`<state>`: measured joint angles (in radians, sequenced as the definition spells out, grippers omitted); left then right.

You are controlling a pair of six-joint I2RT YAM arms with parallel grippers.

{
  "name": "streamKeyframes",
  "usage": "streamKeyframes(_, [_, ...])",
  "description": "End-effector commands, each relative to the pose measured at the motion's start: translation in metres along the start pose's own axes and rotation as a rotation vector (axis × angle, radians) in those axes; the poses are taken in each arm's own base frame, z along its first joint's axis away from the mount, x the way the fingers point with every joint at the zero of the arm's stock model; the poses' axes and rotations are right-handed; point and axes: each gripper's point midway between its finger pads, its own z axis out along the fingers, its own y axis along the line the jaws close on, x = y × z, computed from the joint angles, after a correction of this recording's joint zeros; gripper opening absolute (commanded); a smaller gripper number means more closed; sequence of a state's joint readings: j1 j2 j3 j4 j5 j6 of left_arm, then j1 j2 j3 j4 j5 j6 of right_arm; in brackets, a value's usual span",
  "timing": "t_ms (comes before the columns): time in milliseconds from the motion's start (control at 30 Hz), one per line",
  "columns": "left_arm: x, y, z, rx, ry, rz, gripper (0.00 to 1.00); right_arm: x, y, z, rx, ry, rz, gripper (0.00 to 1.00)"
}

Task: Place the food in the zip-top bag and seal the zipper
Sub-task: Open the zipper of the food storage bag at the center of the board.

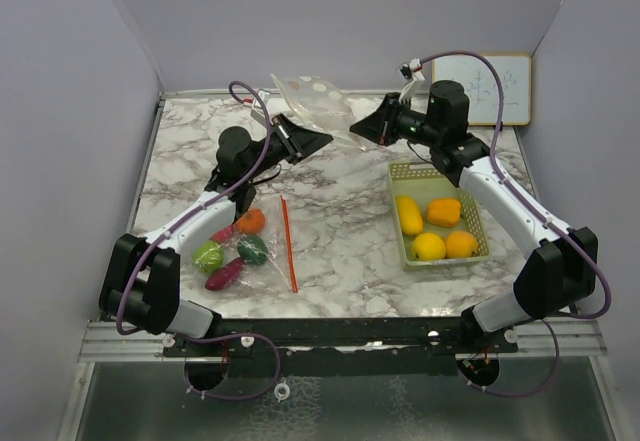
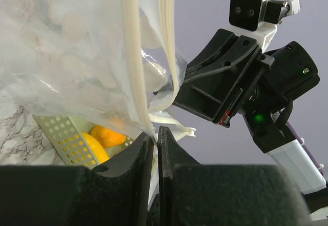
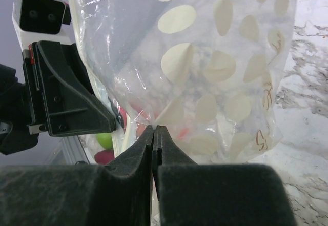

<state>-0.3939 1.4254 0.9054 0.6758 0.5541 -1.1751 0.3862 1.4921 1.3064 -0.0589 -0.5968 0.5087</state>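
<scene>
A clear zip-top bag [image 1: 312, 101] with pale spots hangs lifted between my two grippers at the back of the table. My left gripper [image 1: 303, 141] is shut on its edge, seen pinched in the left wrist view [image 2: 156, 132]. My right gripper [image 1: 372, 127] is shut on a fold of the bag [image 3: 215, 57], seen in the right wrist view [image 3: 154, 130]. Orange [image 1: 250, 221], green [image 1: 208, 256], dark green [image 1: 252, 251] and purple-red [image 1: 225, 274] food lies at the front left. Yellow [image 1: 408, 214] and orange [image 1: 443, 211] food sits in the basket.
A pale green mesh basket [image 1: 402, 173] stands at the right, under the right arm. The left food lies on crumpled clear plastic beside a red strip [image 1: 289, 241]. A whiteboard [image 1: 495, 86] leans at the back right. Walls close in the table.
</scene>
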Motion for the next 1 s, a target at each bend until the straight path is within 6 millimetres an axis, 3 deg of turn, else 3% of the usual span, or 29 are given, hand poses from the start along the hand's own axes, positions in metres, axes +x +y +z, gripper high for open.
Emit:
streamKeyframes(0, [0.002,-0.009,-0.002,0.053,0.014,0.017,0.09,-0.025,-0.003,-0.003,0.072,-0.102,0.02,0.02])
streamKeyframes(67, [0.003,-0.004,-0.002,0.037,0.02,0.018,0.01,-0.026,-0.004,-0.006,0.087,-0.118,0.031,0.02])
streamKeyframes(267, [0.003,0.028,-0.007,-0.131,0.067,0.07,0.0,-0.022,-0.02,-0.017,0.207,-0.153,0.096,0.02])
streamKeyframes(467, [0.002,0.07,-0.03,-0.455,0.208,0.202,0.0,-0.012,-0.06,-0.035,0.457,-0.134,0.111,0.02])
streamKeyframes(500, [0.002,0.075,-0.036,-0.509,0.24,0.223,0.0,-0.011,-0.066,-0.038,0.486,-0.124,0.095,0.06])
streamKeyframes(567, [0.0,0.084,-0.044,-0.596,0.304,0.265,0.0,-0.009,-0.067,-0.037,0.483,-0.086,0.024,0.26])
streamKeyframes(767, [-0.009,0.089,-0.052,-0.693,0.425,0.353,0.0,-0.018,-0.035,-0.031,0.312,-0.048,-0.103,0.53])
streamKeyframes(867, [-0.008,0.093,-0.059,-0.738,0.491,0.378,0.0,-0.018,-0.042,-0.04,0.38,-0.008,-0.13,0.61])
streamKeyframes(967, [0.0,0.103,-0.065,-0.775,0.592,0.393,0.0,0.01,-0.06,-0.051,0.466,0.129,-0.127,0.73])
